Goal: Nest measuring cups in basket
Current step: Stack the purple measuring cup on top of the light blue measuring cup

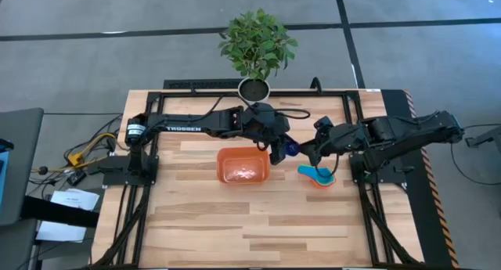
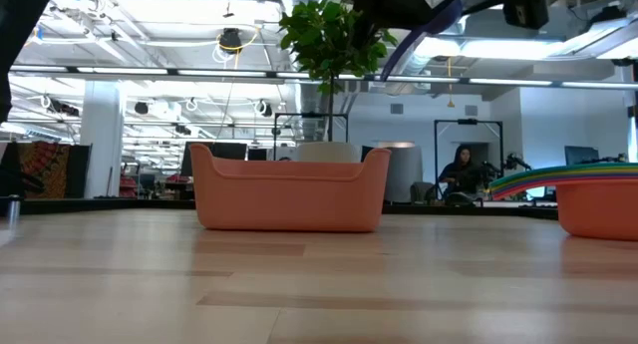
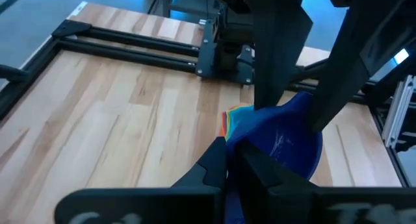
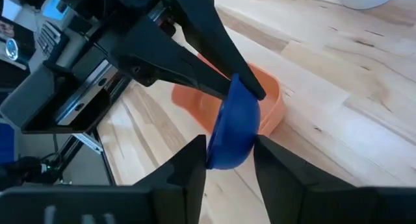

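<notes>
The light wooden bench fills the centre of the high view, a leafy potted plant at its top edge. The shallow orange plastic basket sits at mid-frame. The stack of coloured plastic measuring cups lies right of it, apart. The left hand, fingers shut, grips the dark blue plastic measuring cup just right of the basket's upper right corner. The right hand brackets that cup, fingers parted.
</notes>
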### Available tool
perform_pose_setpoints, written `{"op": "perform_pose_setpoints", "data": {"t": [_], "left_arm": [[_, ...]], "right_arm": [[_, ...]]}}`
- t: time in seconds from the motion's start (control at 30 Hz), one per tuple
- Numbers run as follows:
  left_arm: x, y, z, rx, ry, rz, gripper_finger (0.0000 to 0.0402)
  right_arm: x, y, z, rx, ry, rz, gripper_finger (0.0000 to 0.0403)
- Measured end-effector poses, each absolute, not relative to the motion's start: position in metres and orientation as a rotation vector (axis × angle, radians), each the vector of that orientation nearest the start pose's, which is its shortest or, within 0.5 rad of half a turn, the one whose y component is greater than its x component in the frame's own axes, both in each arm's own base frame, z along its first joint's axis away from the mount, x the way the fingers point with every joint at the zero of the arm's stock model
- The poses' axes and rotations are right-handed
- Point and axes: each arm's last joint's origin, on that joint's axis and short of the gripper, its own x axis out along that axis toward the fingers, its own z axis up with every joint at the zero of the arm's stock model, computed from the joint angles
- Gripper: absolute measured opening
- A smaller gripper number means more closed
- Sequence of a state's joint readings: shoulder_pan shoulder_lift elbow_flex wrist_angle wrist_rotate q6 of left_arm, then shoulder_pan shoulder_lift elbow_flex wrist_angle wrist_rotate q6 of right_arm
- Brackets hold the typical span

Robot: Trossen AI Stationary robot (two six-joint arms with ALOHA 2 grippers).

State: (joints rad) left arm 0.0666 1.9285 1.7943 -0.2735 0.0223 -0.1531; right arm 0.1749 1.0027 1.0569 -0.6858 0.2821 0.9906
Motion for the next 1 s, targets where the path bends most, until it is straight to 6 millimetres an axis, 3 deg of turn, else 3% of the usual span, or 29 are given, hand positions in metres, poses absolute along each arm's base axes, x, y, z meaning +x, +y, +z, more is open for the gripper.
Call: {"op": "perform_pose_setpoints", "data": {"t": [0.17, 0.47, 1.0], "left_arm": [[0.4509, 0.03, 0.3388, -0.155, 0.407, 0.074, 0.0004], [0.4501, 0.0322, 0.3378, -0.179, 0.418, 0.087, 0.0005], [0.45, 0.0389, 0.3391, -0.222, 0.406, 0.044, 0.0057]], "right_arm": [[0.1949, 0.0262, 0.3436, 0.822, 0.497, -0.393, 0.0118], [0.1949, 0.0238, 0.3441, 0.837, 0.503, -0.386, 0.001], [0.1906, 0.0225, 0.3437, 0.831, 0.524, -0.389, 0.0003]]}}
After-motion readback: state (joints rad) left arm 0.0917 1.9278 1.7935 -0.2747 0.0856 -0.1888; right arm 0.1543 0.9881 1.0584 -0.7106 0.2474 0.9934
